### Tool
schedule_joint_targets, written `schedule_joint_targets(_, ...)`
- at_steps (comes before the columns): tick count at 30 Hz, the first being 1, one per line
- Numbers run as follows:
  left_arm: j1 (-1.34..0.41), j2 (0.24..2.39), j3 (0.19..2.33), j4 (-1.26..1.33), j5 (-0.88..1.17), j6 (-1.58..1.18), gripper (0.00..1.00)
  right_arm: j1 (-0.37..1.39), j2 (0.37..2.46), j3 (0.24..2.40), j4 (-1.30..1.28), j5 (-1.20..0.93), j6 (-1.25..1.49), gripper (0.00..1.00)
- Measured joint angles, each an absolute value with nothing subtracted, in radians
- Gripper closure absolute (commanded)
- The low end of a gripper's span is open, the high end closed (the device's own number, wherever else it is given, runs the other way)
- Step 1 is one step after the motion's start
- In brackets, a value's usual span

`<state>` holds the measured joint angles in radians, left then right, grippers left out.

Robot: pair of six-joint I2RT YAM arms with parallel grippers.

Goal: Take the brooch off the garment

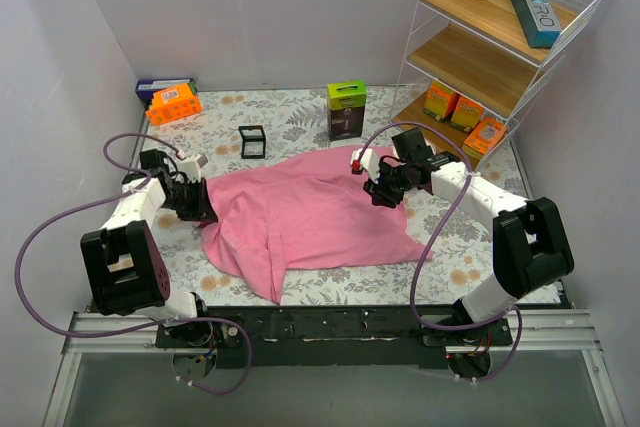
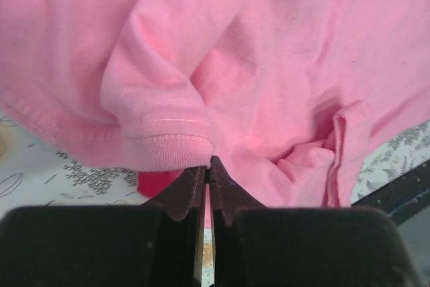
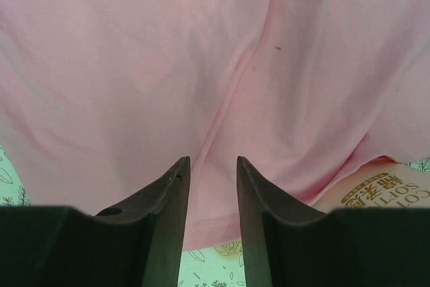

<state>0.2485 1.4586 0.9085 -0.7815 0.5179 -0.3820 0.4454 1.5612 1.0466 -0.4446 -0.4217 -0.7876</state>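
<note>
While a pink garment (image 1: 310,217) lies rumpled on the floral worktop (image 1: 300,112), two robot arms meet it.
Left pincer (image 2: 209,163) is pressed together at its hem; right pincer (image 3: 213,161) hangs spread over the cloth.

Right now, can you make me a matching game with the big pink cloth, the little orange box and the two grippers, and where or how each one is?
Things:
1. large soft pink cloth garment
2. small orange box
3. left gripper
4. right gripper

Places or states:
A. jaws apart
B. far left corner of the floral-patterned table cover
C. jaws closed
D. spread out in the middle

Pairs: 1-D, 2-B, 3-C, 4-A.
</note>
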Motion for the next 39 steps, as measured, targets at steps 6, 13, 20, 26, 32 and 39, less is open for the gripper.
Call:
schedule_joint_targets(6,0.196,1.459,0.913,-0.787,0.625,-0.392,1.0,0.445,1.561,1.047,-0.445,-0.422,-0.787,0.59)
schedule_joint_targets(13,0.026,1.478,0.941,-0.774,0.665,-0.451,1.0,0.445,1.561,1.047,-0.445,-0.422,-0.787,0.59)
schedule_joint_targets(20,-0.083,1.523,1.003,-0.728,0.665,-0.514,1.0,0.445,1.561,1.047,-0.445,-0.422,-0.787,0.59)
schedule_joint_targets(26,-0.178,1.568,1.002,-0.695,0.659,-0.536,1.0,0.445,1.561,1.047,-0.446,-0.423,-0.788,0.59)
schedule_joint_targets(32,-0.309,1.654,1.011,-0.651,0.626,-0.564,0.58,0.445,1.561,1.047,-0.446,-0.426,-0.782,0.59)
schedule_joint_targets(39,-0.357,1.719,1.141,-0.7,0.618,-0.534,0.46,0.445,1.561,1.047,-0.447,-0.433,-0.775,0.59)
